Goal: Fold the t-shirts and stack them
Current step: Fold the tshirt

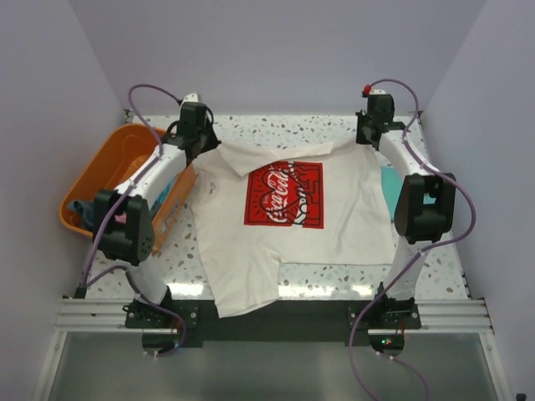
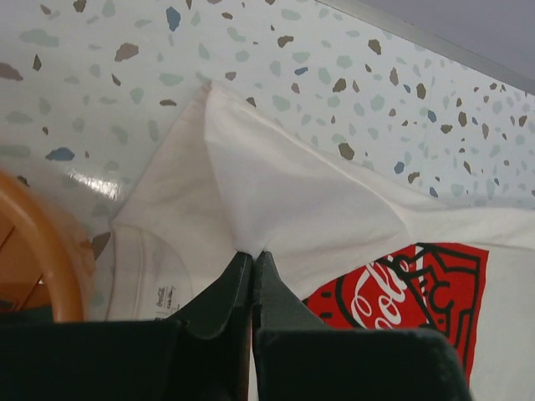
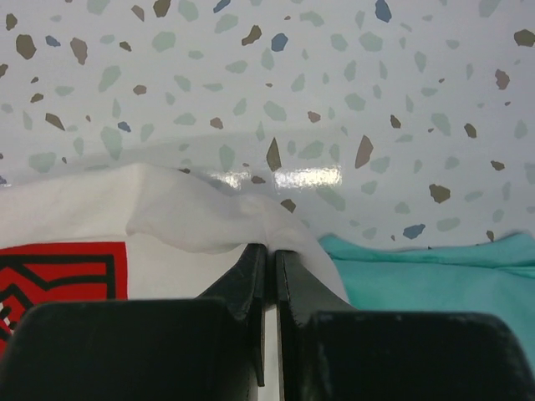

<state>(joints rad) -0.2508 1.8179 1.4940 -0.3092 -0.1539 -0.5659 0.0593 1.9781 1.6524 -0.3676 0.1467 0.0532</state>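
Note:
The cream-white t-shirt [image 1: 284, 242] with a red square logo [image 1: 284, 194] lies spread on the speckled table, one lower corner hanging over the near edge. My left gripper [image 1: 203, 144] is shut on its far left corner; the left wrist view shows the cloth [image 2: 276, 200] pinched and peaked at the fingertips [image 2: 252, 255]. My right gripper [image 1: 368, 134] is shut on its far right corner, the cloth [image 3: 201, 219] bunched at the fingertips [image 3: 267, 248]. The teal-green t-shirt [image 3: 435, 271] lies right of the white one, mostly hidden under my right arm in the top view [image 1: 388, 180].
An orange plastic basket [image 1: 109, 171] with cloth in it stands at the left edge of the table, its rim in the left wrist view [image 2: 50, 251]. The walls enclose the table at back and sides.

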